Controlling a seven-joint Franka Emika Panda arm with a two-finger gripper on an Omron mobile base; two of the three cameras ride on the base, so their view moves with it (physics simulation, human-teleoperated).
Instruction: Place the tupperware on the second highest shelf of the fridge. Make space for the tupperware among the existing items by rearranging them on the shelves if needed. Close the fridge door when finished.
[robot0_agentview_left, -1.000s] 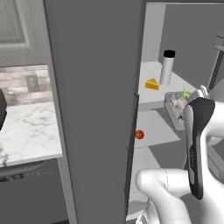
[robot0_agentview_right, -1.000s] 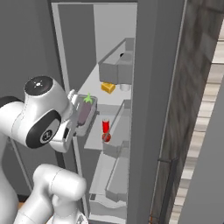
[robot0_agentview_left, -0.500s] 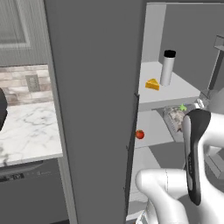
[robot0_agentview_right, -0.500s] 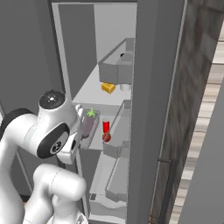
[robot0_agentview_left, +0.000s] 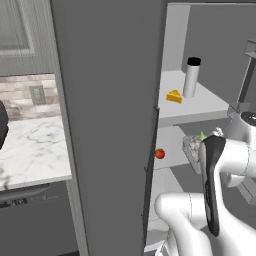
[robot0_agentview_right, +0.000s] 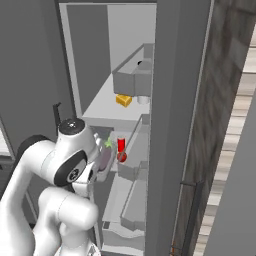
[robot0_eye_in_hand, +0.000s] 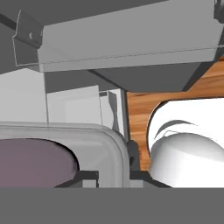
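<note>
**Tupperware carried toward fridge shelf**

Claw (robot0_eye_in_hand: 113, 174) clamped on rim of tupperware (robot0_agentview_left: 194, 148), held below shelf (robot0_agentview_left: 197, 107) w/ cheese wedge (robot0_agentview_left: 174, 96) & silver cylinder (robot0_agentview_left: 191, 77); tomato (robot0_agentview_left: 159, 153) nearby. Judged: transport step. Next: line up w/ target shelf, slide in clear of items.

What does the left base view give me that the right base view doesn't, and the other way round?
Left base view alone: the marble counter, a wall outlet and the tall silver cylinder standing upright beside the cheese wedge.

Right base view alone: the red can and the clear door bins.

Both: the open fridge, the cheese, the tomato, the arm and the tupperware with its green sprig, at the lower shelf's level.
</note>
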